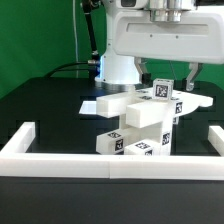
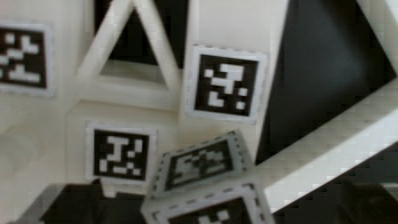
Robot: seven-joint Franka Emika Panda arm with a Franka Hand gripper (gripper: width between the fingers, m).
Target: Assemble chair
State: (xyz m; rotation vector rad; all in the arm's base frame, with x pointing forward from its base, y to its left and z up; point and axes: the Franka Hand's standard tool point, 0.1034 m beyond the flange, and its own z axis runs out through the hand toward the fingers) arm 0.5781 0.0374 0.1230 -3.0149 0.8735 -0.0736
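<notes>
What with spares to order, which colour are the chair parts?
The chair parts are white, bearing black-and-white square tags; the exterior view shows it best.

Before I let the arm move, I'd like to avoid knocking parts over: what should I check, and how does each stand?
1. Claw jaws apart: ok.
2. Claw clear of the top tagged part below it: cannot tell.
3. Chair parts inside the border wall: ok.
4. Tags legible in the wrist view: ok.
5. Joints fully seated: cannot tell.
</notes>
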